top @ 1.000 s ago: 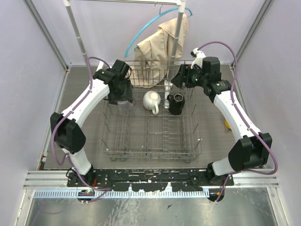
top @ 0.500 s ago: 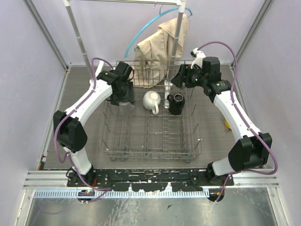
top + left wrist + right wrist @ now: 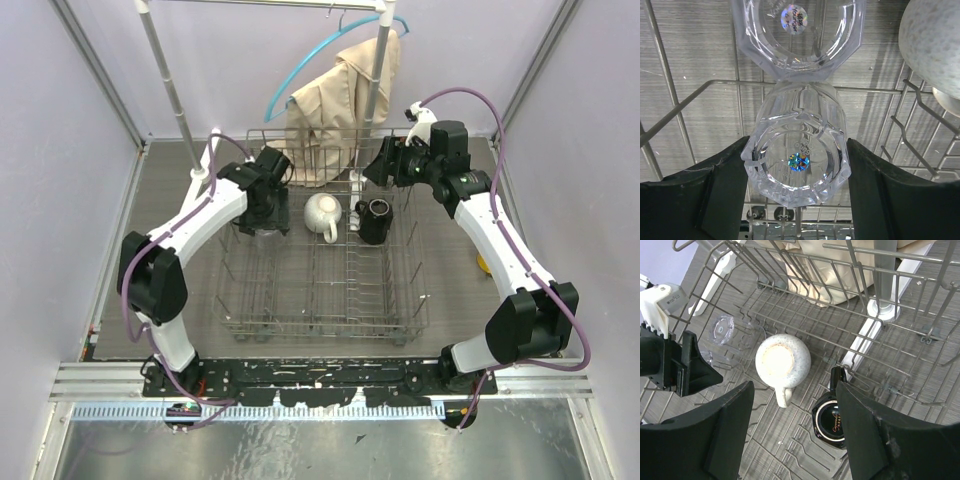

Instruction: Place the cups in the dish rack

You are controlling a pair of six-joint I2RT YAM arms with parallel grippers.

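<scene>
The dish rack [image 3: 320, 328] fills the middle of the table. Inside it at the back stand a white mug [image 3: 322, 213] and a black mug [image 3: 376, 220], both bottom-up. My left gripper [image 3: 267, 205] hangs over the rack's rear left corner, shut on a clear glass tumbler [image 3: 797, 162] whose base faces the camera. Just beyond it a second tumbler [image 3: 800, 35] stands in the rack [image 3: 690, 100]. My right gripper [image 3: 794, 390] is open above the white mug [image 3: 782, 360] and black mug [image 3: 827, 422], holding nothing. A bit of the yellow mug [image 3: 483, 265] shows beside the right arm.
Behind the rack stands a clothes rail [image 3: 165, 80] with a beige garment [image 3: 340, 100] on a blue hanger. The rack's upright tines [image 3: 360, 270] and raised wire sides [image 3: 790, 260] surround the mugs. Enclosure walls close in on both sides.
My left arm has come down lower over the rack, keeping the tumbler between its fingers. The right arm and both mugs have stayed put.
</scene>
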